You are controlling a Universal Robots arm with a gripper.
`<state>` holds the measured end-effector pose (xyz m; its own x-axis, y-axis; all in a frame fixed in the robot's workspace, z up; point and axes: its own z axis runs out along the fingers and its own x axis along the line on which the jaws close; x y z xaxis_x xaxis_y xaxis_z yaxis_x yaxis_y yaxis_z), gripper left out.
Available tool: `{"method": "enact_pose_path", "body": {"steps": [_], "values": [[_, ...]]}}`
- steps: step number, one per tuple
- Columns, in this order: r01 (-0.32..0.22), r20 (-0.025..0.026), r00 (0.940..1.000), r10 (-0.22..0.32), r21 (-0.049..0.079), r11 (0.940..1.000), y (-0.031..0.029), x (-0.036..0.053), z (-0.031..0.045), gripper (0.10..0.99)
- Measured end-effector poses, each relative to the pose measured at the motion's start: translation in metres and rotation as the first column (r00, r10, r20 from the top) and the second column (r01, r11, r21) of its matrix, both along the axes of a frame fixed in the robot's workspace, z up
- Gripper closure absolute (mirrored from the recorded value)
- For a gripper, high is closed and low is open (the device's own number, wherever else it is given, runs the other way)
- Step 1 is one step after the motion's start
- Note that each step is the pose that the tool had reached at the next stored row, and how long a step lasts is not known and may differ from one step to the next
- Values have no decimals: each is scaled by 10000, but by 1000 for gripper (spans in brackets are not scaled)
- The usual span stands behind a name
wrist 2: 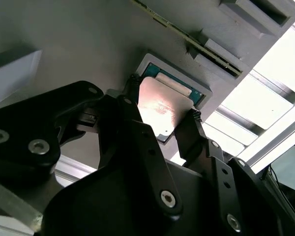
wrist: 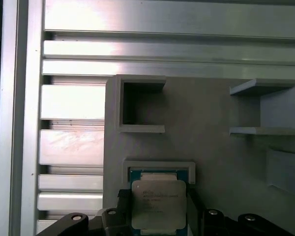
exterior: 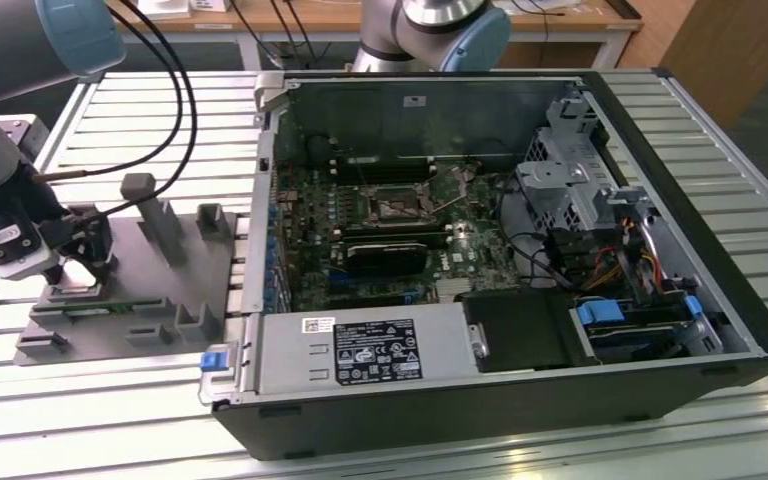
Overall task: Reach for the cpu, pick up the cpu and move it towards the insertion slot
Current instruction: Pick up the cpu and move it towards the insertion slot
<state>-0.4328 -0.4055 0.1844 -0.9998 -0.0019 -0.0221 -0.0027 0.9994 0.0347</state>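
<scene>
The cpu (wrist: 157, 201), a flat square chip with a shiny metal top, lies in the square grey recess (wrist: 160, 165) of a grey fixture (exterior: 117, 330) at the exterior view's left. My gripper (exterior: 64, 275) is lowered straight onto it. In both wrist views the black fingers (wrist 2: 189, 130) sit against two opposite edges of the cpu (wrist 2: 160, 110), so the gripper (wrist 2: 162, 101) is shut on it. The insertion slot (exterior: 395, 207), a square socket with a metal frame, is on the motherboard inside the open computer case, far toward the exterior view's right of the gripper.
The fixture carries upright grey posts (exterior: 157, 215) and box-shaped holders (wrist: 140, 105), plus a thin green strip (exterior: 91, 305) near the gripper. The tall wall of the case (exterior: 267, 200) stands between fixture and socket. A second arm's base (exterior: 438, 30) is behind the case.
</scene>
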Motion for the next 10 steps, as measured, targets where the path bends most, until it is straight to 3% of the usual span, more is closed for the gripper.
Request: {"method": "enact_pose_path", "body": {"steps": [10], "values": [[1, -2, 10000, -1, 2, 10000, 0, -1, 131, 549]]}}
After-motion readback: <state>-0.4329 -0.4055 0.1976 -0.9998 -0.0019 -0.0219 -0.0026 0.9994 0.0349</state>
